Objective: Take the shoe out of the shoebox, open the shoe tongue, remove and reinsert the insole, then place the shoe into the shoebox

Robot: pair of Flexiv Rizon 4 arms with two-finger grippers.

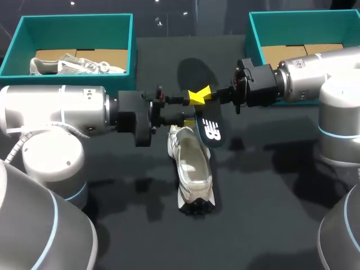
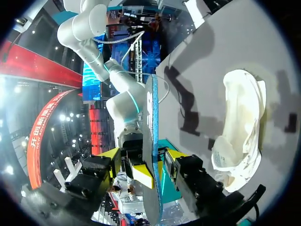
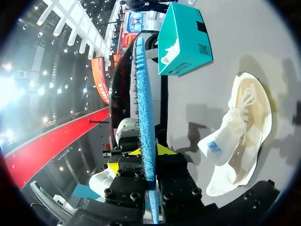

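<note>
Dark table, two teal boxes at its far edge: left box behind the left arm holds a second shoe; right box sits behind the right arm.

Right gripper is over mid-table. Its yellow tips are pressed on both faces of the insole, clamped near the middle. The rest of the insole runs roughly level past the fingers toward both the far and near sides.

Left gripper is just beside the right one, tips nearly meeting it. Its fingers are spread wide and straddle the same insole. In the left wrist view there is a gap on each side, so it has no grip.

Shoe is white and lies on the table directly below both grippers, opening up, out of either box. Its toe end lies under the insole's near end.
</note>
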